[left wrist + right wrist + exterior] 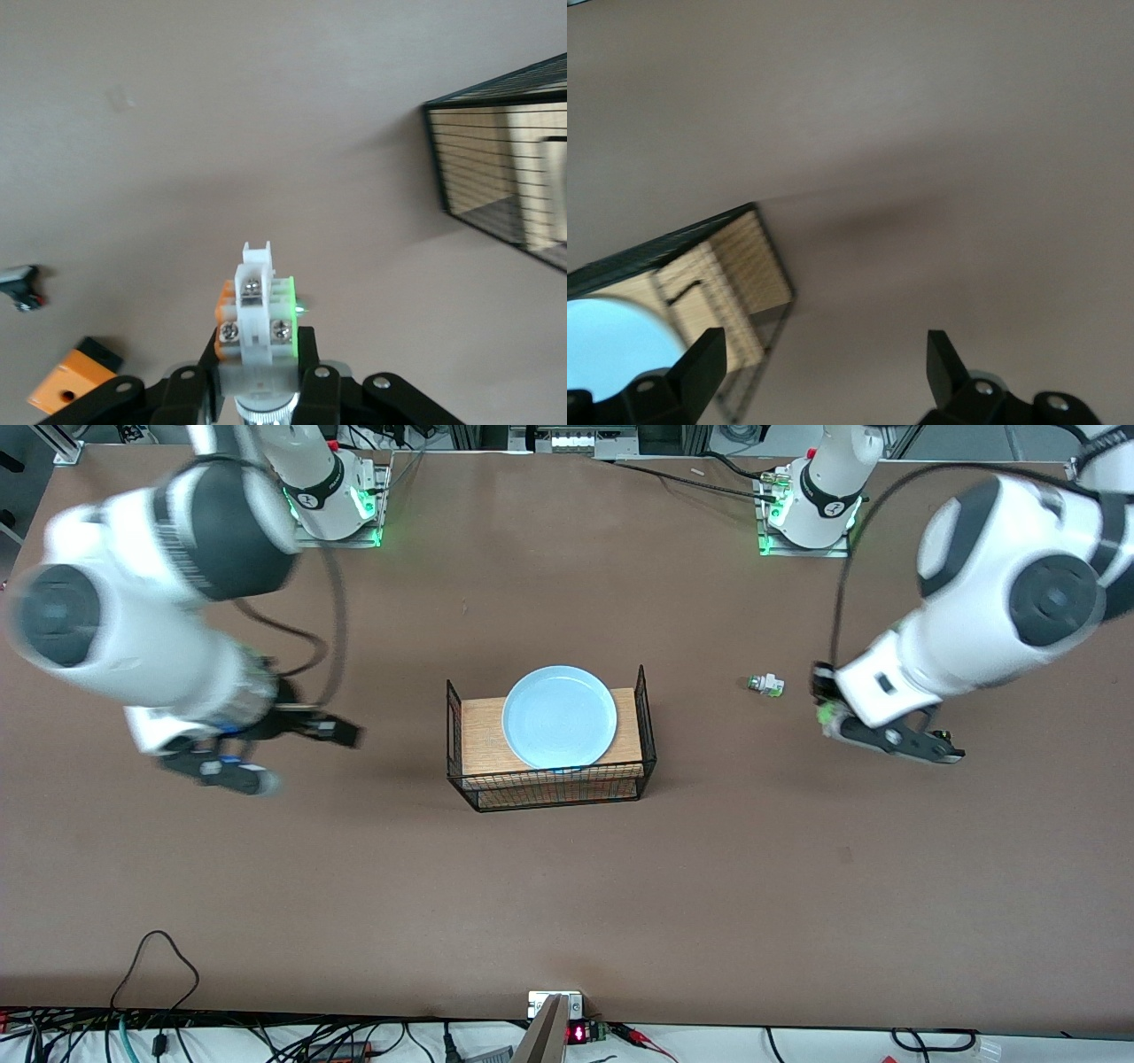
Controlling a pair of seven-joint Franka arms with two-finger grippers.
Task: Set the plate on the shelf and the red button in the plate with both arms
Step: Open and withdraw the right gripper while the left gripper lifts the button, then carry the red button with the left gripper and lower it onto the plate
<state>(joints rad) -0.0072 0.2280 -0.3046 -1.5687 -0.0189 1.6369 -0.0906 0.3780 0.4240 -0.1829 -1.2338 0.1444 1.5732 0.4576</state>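
Note:
The light blue plate (558, 716) lies in the wire basket (454, 722) at mid-table; its edge shows in the right wrist view (602, 341). My left gripper (824, 704) hangs over the table toward the left arm's end. It is shut on the red button (830, 716), a white switch with green and orange sides (257, 301) whose cap end is hidden between the fingers (306, 350). My right gripper (306, 757) is open and empty over the table toward the right arm's end, beside the basket (673, 243).
A similar white switch with a greenish-silver tip (765, 684) lies on the table between the basket and my left gripper. In the left wrist view an orange block (71, 381) and a small black item (18, 288) lie on the table, and the basket (496, 150) stands off to one side.

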